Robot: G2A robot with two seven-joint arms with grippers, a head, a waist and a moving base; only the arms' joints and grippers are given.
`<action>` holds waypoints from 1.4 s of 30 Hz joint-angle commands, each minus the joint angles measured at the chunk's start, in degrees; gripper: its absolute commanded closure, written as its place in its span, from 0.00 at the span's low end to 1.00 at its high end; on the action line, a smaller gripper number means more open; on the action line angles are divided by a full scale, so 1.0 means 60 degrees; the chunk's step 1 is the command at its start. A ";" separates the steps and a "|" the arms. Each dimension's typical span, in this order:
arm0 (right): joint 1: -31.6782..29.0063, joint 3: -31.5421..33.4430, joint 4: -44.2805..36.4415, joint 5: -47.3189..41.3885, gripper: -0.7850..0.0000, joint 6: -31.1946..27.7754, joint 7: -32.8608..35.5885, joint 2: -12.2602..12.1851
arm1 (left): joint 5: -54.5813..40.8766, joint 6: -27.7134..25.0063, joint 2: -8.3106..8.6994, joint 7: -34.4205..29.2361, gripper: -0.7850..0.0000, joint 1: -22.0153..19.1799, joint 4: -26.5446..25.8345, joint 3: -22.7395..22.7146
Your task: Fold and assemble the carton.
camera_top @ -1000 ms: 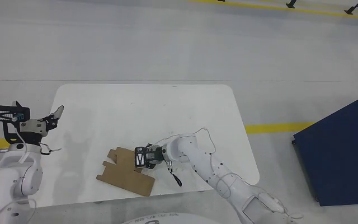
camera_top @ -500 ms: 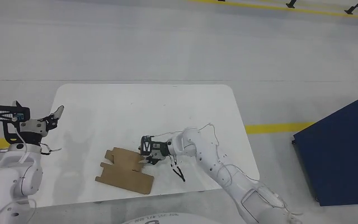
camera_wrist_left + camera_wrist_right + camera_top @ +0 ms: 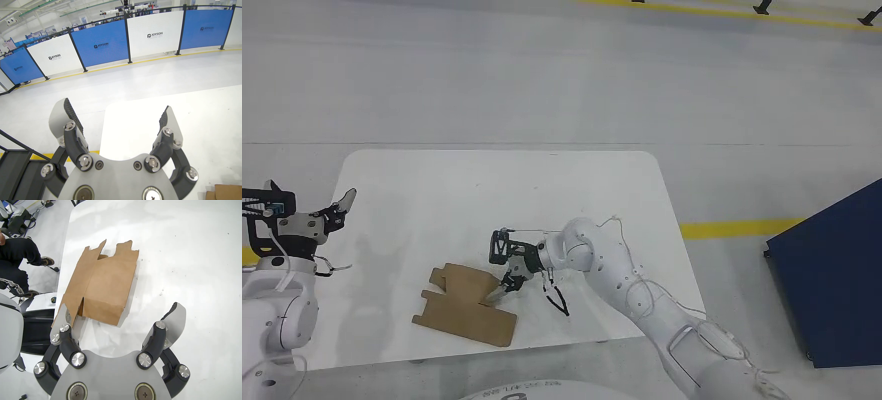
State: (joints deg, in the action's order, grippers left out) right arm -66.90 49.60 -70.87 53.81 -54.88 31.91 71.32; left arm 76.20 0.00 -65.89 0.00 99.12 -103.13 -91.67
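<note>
R gripper (image 3: 120, 309) jaws wide, nothing held; flattened carton (image 3: 105, 281) lies on table (image 3: 179, 256) just ahead of them, one finger over its near corner flap. L gripper (image 3: 116, 106) jaws wide too, empty, well apart from carton.

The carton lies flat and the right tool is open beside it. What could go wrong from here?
1. The carton lies flat close to the near edge of the table. A push from the right tool might slide it off.
2. The left tool hangs open beyond the table's end, away from the carton. Nothing braces the carton, so it may skate rather than fold.
</note>
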 commanded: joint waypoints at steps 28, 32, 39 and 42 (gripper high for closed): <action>0.2533 -0.2564 0.3970 -0.6152 0.00 0.0880 0.3410 0.1083 | 0.0000 0.0000 0.0000 0.0000 0.00 0.0000 0.0000 0.0000; 0.2571 -0.2280 0.4051 -0.6225 0.00 -0.0520 0.2395 0.0998 | 0.0000 0.0000 0.0000 0.0000 0.00 0.0000 0.0000 0.0000; 0.2358 -0.2162 0.3576 -0.6050 0.43 -0.0318 0.2437 0.0705 | 0.0000 0.0000 0.0000 0.0000 0.00 0.0000 0.0000 0.0000; 0.2342 -0.2317 0.3445 -0.5921 0.53 0.0193 0.2605 0.0721 | 0.0000 0.0000 0.0000 0.0000 0.00 0.0000 0.0000 0.0000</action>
State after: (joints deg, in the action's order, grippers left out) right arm -52.79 36.07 -49.93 18.12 -54.86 47.22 75.58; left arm 76.20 0.00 -65.89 0.00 99.12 -103.13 -91.67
